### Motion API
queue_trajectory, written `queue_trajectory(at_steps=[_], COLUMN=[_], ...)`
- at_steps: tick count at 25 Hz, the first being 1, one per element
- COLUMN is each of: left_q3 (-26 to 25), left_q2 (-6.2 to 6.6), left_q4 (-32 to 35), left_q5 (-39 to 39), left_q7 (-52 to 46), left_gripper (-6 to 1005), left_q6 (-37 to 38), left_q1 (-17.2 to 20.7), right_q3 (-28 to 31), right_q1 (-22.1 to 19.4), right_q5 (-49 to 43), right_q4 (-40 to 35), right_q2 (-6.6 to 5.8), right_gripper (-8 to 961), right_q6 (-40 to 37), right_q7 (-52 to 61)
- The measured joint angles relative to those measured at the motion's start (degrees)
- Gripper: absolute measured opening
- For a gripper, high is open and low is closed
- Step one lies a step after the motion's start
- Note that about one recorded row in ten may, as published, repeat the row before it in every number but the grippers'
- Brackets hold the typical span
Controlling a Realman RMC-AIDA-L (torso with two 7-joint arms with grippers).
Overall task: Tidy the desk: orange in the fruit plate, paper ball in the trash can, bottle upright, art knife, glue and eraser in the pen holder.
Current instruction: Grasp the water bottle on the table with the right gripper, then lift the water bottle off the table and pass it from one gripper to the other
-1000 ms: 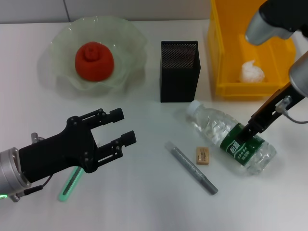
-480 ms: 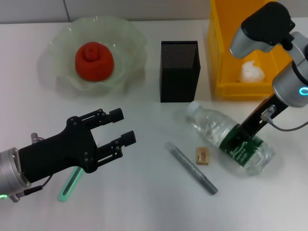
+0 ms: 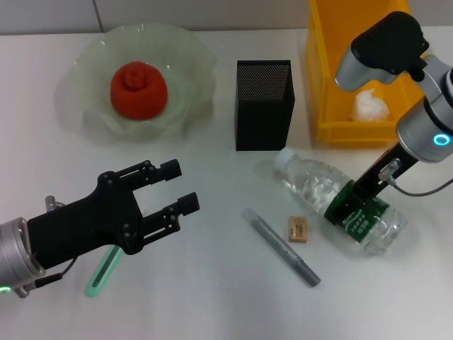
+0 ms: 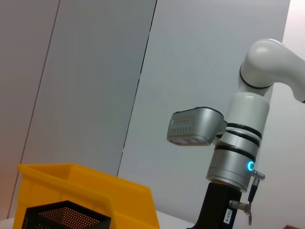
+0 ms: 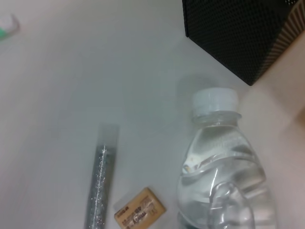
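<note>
A clear water bottle (image 3: 333, 198) with a green label lies on its side right of centre; it also shows in the right wrist view (image 5: 224, 167). My right gripper (image 3: 356, 204) is down on the label, over the bottle's middle. My left gripper (image 3: 173, 189) is open and empty, low at the front left. A tan eraser (image 3: 298, 229) and a grey stick-shaped tool (image 3: 282, 246) lie left of the bottle. A green stick-shaped item (image 3: 102, 273) lies partly under the left gripper. The orange (image 3: 139, 88) sits in the fruit plate (image 3: 180, 49). The paper ball (image 3: 370, 106) is in the yellow bin (image 3: 322, 78).
The black mesh pen holder (image 3: 264, 103) stands upright behind the bottle's cap, between plate and bin. The right wrist view shows the pen holder (image 5: 238, 33), eraser (image 5: 139, 212) and grey tool (image 5: 100, 186). The left wrist view shows the right arm (image 4: 238, 143) and bin (image 4: 86, 191).
The right arm's upper part has swung left and its gripper has settled a little lower on the bottle's label. The bottle and the left arm have not moved.
</note>
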Motion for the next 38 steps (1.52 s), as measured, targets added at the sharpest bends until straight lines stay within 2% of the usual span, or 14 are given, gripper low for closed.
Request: queue_trajectory(at_steps=[17, 31, 35, 38], left_q3=[0.0, 0.0, 0.0, 0.0], left_q2=[0.0, 0.0, 0.0, 0.0], left_q4=[-0.15, -0.71, -0.7, -0.7], left_q5=[0.09, -0.13, -0.17, -0.18], left_q7=[0.0, 0.07, 0.08, 0.09], left_gripper=[605, 605, 605, 605], left_q6=[0.01, 0.01, 0.01, 0.01], left_q1=[0.0, 0.0, -0.15, -0.21], right_q3=[-0.27, -2.2, -2.23, -1.96], right_q1=[0.43, -0.15, -1.8, -4.37], right_q5=[-0.05, -0.01, 1.81, 4.59], right_q4=[2.64, 1.33, -0.09, -4.05], right_q2=[0.0, 0.0, 0.0, -0.08], right_gripper=[801, 773, 774, 773], right_q6=[2.17, 2.12, 2.22, 1.85], right_q7=[-1.02, -3.05, -4.18, -5.54])
